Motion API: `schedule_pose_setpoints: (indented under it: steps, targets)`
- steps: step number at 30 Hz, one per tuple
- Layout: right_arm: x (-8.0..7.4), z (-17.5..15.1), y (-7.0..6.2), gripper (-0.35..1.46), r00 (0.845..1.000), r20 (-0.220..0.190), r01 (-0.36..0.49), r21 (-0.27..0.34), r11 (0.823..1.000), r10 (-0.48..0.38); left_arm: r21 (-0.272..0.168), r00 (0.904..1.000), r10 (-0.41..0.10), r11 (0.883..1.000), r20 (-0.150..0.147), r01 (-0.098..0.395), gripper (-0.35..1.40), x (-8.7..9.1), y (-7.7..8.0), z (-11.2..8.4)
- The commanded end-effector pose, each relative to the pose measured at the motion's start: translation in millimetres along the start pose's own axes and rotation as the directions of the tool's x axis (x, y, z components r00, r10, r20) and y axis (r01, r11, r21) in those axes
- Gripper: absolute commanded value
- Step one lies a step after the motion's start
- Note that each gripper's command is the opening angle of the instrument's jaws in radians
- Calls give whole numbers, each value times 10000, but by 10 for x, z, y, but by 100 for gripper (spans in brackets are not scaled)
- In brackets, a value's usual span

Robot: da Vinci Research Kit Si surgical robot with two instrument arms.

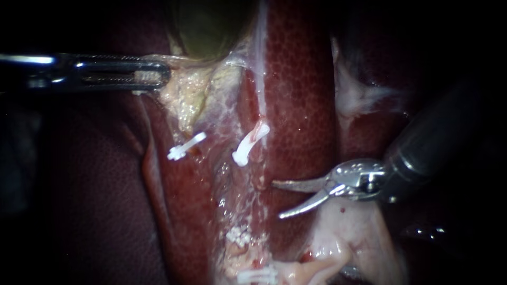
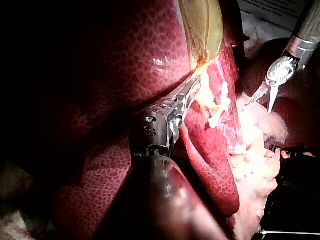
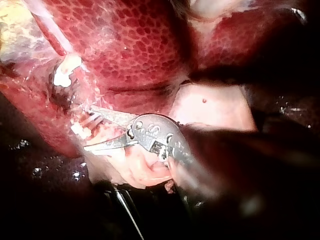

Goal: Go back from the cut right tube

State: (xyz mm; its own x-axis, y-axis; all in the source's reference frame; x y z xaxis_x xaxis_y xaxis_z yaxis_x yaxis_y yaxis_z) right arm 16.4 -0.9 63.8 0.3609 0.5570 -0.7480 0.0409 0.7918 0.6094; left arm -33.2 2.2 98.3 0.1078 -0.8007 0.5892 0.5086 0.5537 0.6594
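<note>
Endoscope view, centre-right: right instrument (image 1: pixel 278 199) blades gape wide, empty, beside the clipped right tube (image 1: pixel 259 133) — retreat step, next just back straight out. Left instrument (image 1: pixel 153 74) clamps the gallbladder (image 1: pixel 206 26) edge, upper left.

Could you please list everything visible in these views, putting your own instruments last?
liver: one, dark red, fills most of the field.
gallbladder: one, olive-green, upper centre in the endoscope view.
pale tissue: one patch, yellowish, just below the gallbladder.
clips: at least four, white; two mid-field, two lower down.
left instrument: one, silver, shut on the pale tissue.
right instrument: one, silver, open, holding nothing, right of the clips.
</note>
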Motion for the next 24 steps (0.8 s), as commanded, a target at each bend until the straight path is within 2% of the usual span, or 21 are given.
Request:
schedule_pose_setpoints:
  steps: [1, 5, 10, 13, 16, 22, 24]
  targets:
    - [6, -5, -1, 143, 9999, -44, 126, -127, 9998, -127, 2, 10000, 0, 10000, 0, 0, -13, 0, 0, 0]
    - [35, -28, -7, 143, 9980, -39, 623, -801, 9948, -628, 0, 10000, 0, 10000, 1, 0, -11, 0, 0, 0]
    - [56, -46, -14, 143, 9970, 23, 764, -1380, 9875, -768, -10, 10000, 2, 10000, 5, -2, -11, 1, -1, 1]
    - [62, -52, -16, 143, 9964, 79, 847, -1602, 9835, -845, -37, 10000, 19, 10000, 19, -19, -11, 4, -2, 4]
    - [62, -54, -15, 143, 9966, 51, 821, -1550, 9845, -823, -55, 10000, 69, 10000, 45, -69, -11, 14, -5, 12]
    - [62, -55, -15, 143, 9966, 48, 823, -1520, 9849, -826, 74, 9990, 325, 9995, -311, -323, -11, 44, -13, 40]
    - [62, -55, -15, 143, 9966, 44, 825, -1490, 9854, -827, 164, 9987, 275, 9995, -431, -268, -11, 54, -17, 52]
